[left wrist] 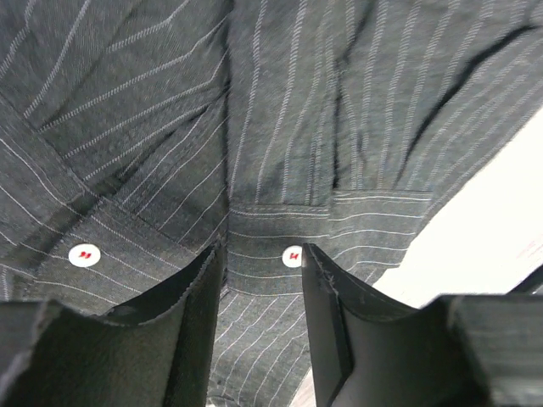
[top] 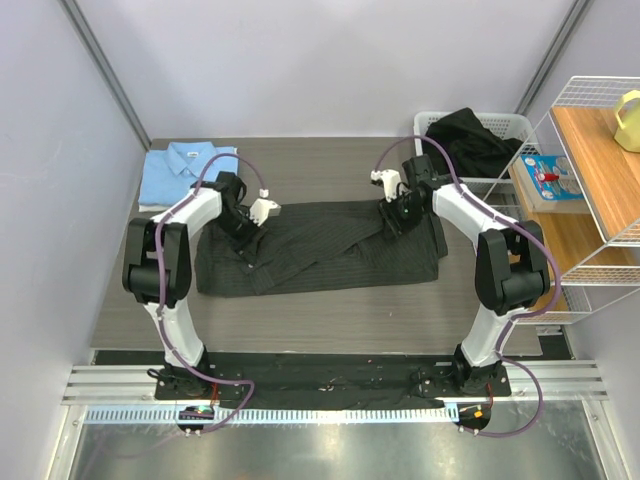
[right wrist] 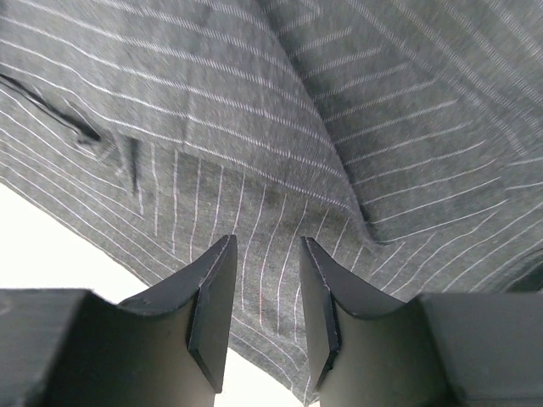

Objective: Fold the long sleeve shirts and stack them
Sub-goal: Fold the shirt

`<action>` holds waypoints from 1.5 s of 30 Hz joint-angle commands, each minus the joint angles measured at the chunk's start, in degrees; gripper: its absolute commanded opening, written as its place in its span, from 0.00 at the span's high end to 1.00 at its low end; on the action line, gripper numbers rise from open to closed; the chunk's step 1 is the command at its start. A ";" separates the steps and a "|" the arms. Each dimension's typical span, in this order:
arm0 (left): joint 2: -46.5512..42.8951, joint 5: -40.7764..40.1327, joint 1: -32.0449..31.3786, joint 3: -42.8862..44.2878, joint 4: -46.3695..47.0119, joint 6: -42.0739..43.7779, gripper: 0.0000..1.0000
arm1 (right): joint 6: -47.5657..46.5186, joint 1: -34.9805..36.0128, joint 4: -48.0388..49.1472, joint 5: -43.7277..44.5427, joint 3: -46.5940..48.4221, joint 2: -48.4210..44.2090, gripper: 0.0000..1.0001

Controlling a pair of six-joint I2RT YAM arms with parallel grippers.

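Mid-table, the pinstriped charcoal shirt [top: 320, 250] lies spread flat, partly folded, its long side running left-right. Left gripper [top: 247, 238] is down on the shirt's far-left part, jaws apart with striped cloth showing in the gap; wrist view shows two white buttons [left wrist: 83, 253] just beyond the fingers [left wrist: 199, 297]. Right gripper [top: 397, 216] is on the far-right part near the shirt's edge, jaws also apart, nothing pinched. The light blue shirt [top: 180, 170] sits folded at the far-left table [top: 350, 310] corner. A white basket [top: 500, 122] at far right holds a dark garment [top: 470, 140].
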 commanded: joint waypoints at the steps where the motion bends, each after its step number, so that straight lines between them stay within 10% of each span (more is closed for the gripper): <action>1: 1.21 -3.55 0.44 1.78 -1.06 -3.19 0.56 | -0.10 0.20 0.97 1.34 -3.27 -3.10 0.59; 7: 2.63 -4.96 0.36 0.46 -0.62 -2.49 0.57 | -0.89 0.11 0.88 2.13 -6.09 -5.40 0.59; 14: -0.80 -3.03 0.36 3.44 -5.08 -2.57 0.98 | -1.42 0.02 0.97 2.48 -6.44 -5.31 0.59; 28: 7.45 -14.19 1.94 19.61 -8.18 -0.46 1.00 | -1.51 -0.50 1.85 9.15 -5.21 -4.08 0.62; 35: 12.64 -18.41 3.43 21.55 -4.84 0.33 0.94 | -3.00 -0.68 -0.16 7.07 -5.21 -4.78 0.63; 45: 2.29 -8.14 5.37 18.48 -3.87 0.33 0.55 | 0.15 0.37 -6.87 -7.54 1.91 -8.83 0.58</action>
